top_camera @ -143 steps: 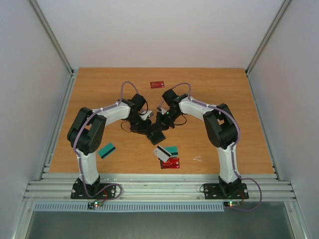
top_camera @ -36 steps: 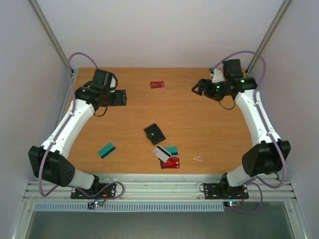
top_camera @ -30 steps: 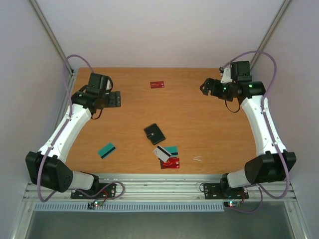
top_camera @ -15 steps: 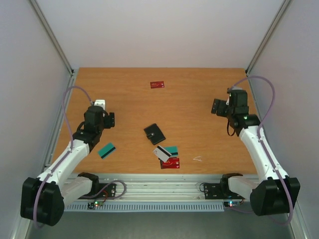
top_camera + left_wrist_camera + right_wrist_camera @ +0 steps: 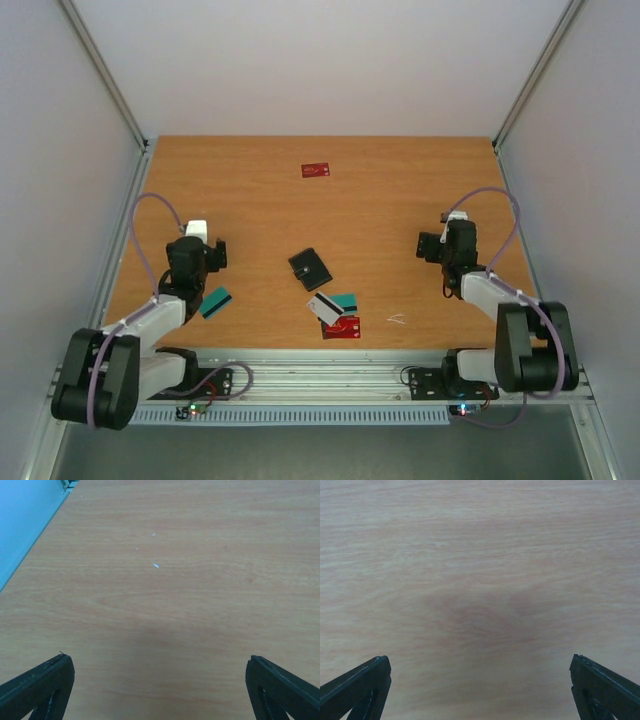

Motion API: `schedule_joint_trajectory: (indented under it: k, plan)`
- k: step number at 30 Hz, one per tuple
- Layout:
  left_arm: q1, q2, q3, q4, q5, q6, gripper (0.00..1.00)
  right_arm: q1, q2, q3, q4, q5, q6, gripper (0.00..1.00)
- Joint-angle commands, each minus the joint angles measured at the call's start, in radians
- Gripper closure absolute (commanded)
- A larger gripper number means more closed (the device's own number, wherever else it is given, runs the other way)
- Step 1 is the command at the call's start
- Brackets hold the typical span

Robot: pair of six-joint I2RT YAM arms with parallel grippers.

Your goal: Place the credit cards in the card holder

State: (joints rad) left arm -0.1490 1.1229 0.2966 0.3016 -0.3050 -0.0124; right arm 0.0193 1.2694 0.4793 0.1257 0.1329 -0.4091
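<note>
The card holder (image 5: 310, 268), a small black case, lies closed in the middle of the table with neither gripper near it. Just in front of it lies a small heap of credit cards: a white-grey one (image 5: 323, 308), a teal one (image 5: 346, 300) and a red one (image 5: 343, 327). Another teal card (image 5: 214, 302) lies at the left beside my folded left arm. A red card (image 5: 316, 170) lies far back. My left gripper (image 5: 213, 252) (image 5: 160, 692) and right gripper (image 5: 430, 245) (image 5: 480, 692) are open and empty over bare wood.
A tiny pale scrap (image 5: 397, 320) lies right of the card heap. The enclosure's side walls (image 5: 20, 520) run close to the table's left and right edges. Both arms are folded back near their bases at the front edge.
Both arms have drawn back from the middle of the table toward their bases. Earlier both grippers were at the card holder; it now lies alone. The cards have not moved.
</note>
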Motion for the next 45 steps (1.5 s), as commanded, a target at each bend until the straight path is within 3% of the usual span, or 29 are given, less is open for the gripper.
schedule_joint_trajectory:
  k: [1, 6, 11, 12, 15, 16, 18, 45]
  plan:
    - [0.061, 0.083, 0.041, 0.25, 0.081, 0.0, 0.06, -0.052, 0.132, -0.007, 0.369, -0.14, -0.043, 0.01]
    - [0.132, 0.196, 0.021, 0.497, 0.177, -0.007, 0.05, -0.094, 0.268, 0.024, 0.511, -0.267, -0.038, 0.02]
    - [0.211, 0.236, 0.053, 0.49, 0.251, -0.053, 0.04, -0.097, 0.31, -0.067, 0.695, -0.334, -0.061, 0.02]
    - [0.214, 0.267, 0.036, 0.568, 0.259, -0.071, 0.04, -0.099, 0.33, -0.088, 0.78, -0.352, -0.064, 0.02]
    - [0.215, 0.43, -0.013, 0.823, 0.347, -0.062, 0.01, -0.099, 0.322, -0.075, 0.739, -0.372, -0.071, 0.02]
    - [0.216, 0.457, 0.006, 0.829, 0.378, -0.051, 0.01, -0.099, 0.321, -0.074, 0.74, -0.368, -0.073, 0.02]
    - [0.213, 0.426, 0.088, 0.609, 0.401, -0.038, 0.01, -0.099, 0.321, -0.074, 0.737, -0.352, -0.069, 0.02]
    - [0.187, 0.439, 0.102, 0.607, 0.411, 0.009, 0.01, -0.099, 0.324, -0.056, 0.706, -0.309, -0.052, 0.02]
